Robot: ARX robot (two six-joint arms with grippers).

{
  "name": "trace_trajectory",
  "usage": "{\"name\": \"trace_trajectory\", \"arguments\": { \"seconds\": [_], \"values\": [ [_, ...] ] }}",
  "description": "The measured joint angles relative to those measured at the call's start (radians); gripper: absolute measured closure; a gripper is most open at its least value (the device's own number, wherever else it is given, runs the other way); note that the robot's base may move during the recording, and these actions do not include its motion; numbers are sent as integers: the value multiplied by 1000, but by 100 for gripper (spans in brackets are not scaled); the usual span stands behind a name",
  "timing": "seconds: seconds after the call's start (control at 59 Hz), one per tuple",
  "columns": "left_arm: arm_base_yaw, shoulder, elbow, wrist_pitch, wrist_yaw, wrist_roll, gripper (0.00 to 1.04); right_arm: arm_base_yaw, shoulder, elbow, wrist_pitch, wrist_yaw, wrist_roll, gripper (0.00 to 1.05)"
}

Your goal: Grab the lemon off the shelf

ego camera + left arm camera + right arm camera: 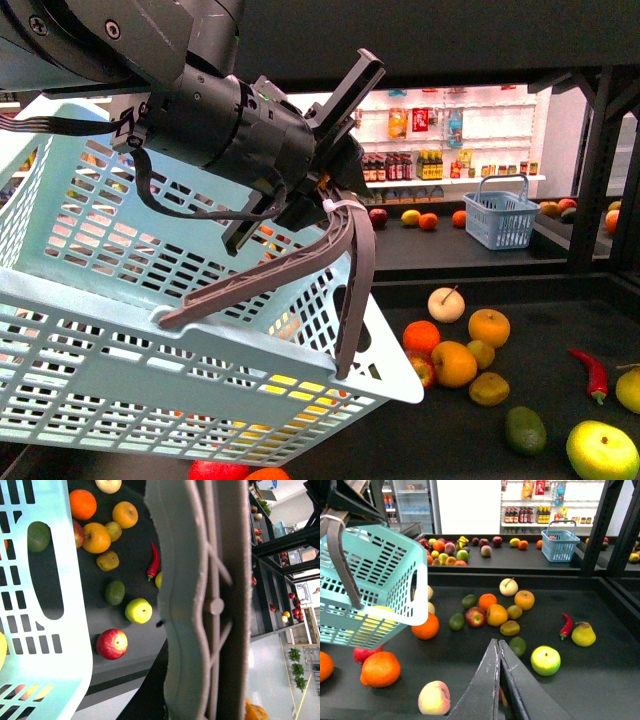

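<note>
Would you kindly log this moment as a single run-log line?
left gripper: shut on basket handle | right gripper: shut, empty, over shelf | yellow fruit inside basket, identity unclear

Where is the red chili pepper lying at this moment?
In the front view, the red chili pepper lies on the right side of the black shelf, just left of a yellow fruit and beyond the green apple.

Front faces forward; wrists angle down, seemingly close; all 3 share the shelf [545, 330].
</note>
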Motion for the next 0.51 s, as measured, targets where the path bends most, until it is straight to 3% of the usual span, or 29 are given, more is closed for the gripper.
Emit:
{"name": "trace_trajectory", "arguments": {
  "seconds": [0.153,0.22,0.271,0.508],
  "values": [
    [0,0,0,0,0,0,97,-74,-29,-18,-10,-73,1,102],
    [0,0,0,0,0,0,97,-168,-61,-40,-23,-195,-1,102],
    [0,0,0,0,0,0,97,-213,-67,-40,-22,-204,0,102],
    [0,0,0,0,0,0,97,-231,-71,-40,-23,-218,0,102]
  ]
}}
